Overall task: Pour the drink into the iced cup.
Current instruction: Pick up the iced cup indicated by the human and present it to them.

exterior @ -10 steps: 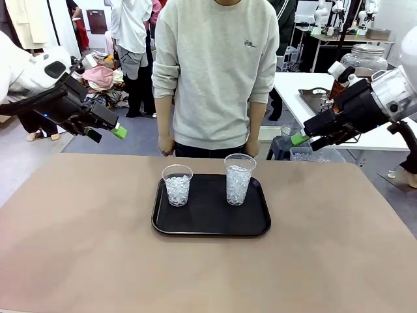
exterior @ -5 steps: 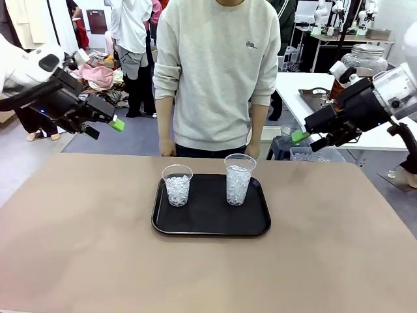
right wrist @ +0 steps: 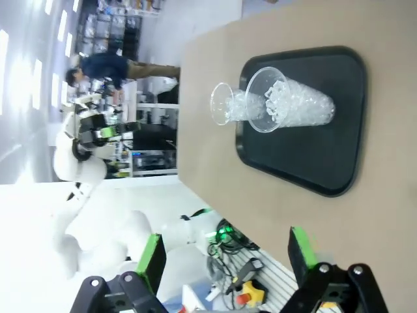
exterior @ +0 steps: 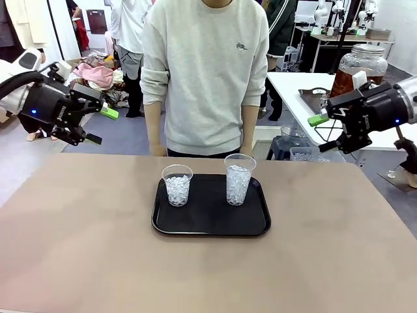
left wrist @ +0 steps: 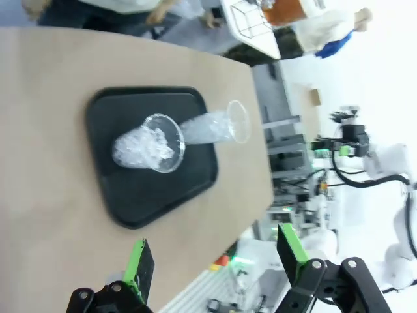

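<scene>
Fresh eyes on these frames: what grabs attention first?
Two ice-packed clear cups, a shorter cup and a taller cup, stand on a black tray mid-table. The left gripper and right gripper hang open in the air at either side, holding nothing. A person stands at the far edge; a jar of amber drink sits on a white table behind the right arm.

Two iced cups [exterior: 177, 186] [exterior: 238, 179]; one black tray [exterior: 208, 223]; two end effectors [exterior: 101, 126] [exterior: 324, 132]

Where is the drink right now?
Front view, far right: the drink is in a large lidded jar on the white side table, behind the right end effector, off the brown table holding the tray.
</scene>
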Robot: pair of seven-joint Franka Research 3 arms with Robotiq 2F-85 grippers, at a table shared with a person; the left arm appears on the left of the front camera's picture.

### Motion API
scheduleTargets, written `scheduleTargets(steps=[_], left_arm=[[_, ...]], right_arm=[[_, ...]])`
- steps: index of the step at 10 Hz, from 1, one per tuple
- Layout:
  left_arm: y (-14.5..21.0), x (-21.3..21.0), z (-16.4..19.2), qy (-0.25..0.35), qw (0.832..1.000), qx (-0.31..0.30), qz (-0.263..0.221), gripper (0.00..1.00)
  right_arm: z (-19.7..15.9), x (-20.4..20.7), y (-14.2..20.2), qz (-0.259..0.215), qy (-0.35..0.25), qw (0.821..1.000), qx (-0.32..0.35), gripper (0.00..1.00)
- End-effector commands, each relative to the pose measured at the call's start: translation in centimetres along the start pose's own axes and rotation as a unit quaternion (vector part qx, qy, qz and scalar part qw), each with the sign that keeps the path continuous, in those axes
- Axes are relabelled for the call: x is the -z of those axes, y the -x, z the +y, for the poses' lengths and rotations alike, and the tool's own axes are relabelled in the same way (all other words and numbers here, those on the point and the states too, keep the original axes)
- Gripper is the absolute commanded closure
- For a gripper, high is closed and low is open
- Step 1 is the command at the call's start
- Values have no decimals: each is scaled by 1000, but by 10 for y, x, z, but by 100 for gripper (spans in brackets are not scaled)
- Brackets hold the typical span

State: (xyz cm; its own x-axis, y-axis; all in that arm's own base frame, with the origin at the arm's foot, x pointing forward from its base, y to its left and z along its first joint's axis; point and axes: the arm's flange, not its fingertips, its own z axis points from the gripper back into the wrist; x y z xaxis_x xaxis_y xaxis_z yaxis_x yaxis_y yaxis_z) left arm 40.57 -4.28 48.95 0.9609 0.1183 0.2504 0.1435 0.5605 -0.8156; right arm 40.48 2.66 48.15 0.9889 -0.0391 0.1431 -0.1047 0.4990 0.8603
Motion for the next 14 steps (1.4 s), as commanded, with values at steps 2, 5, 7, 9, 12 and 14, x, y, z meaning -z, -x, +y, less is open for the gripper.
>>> scheduleTargets(steps=[2, 5, 7, 9, 12, 14], left_arm=[[-18, 3, 24, 58, 998, -8, 20, 0], [-26, 10, 50, 105, 993, 5, 47, 0], [-31, 16, 63, 126, 990, 16, 54, 0], [-36, 19, 69, 146, 987, 29, 58, 0], [-40, 20, 73, 174, 982, 1, 74, 0], [-35, 23, 75, 156, 985, 6, 70, 0]], right_arm=[[-27, 1, -14, 13, -64, 998, 23, 0], [-57, 4, -23, 13, -107, 994, 13, 0], [-66, 8, -29, -2, -113, 993, -11, 0], [-69, 10, -34, -2, -124, 992, -26, 0], [-70, 11, -36, -6, -135, 990, -34, 0], [-69, 13, -31, -1, -116, 993, -18, 0]])
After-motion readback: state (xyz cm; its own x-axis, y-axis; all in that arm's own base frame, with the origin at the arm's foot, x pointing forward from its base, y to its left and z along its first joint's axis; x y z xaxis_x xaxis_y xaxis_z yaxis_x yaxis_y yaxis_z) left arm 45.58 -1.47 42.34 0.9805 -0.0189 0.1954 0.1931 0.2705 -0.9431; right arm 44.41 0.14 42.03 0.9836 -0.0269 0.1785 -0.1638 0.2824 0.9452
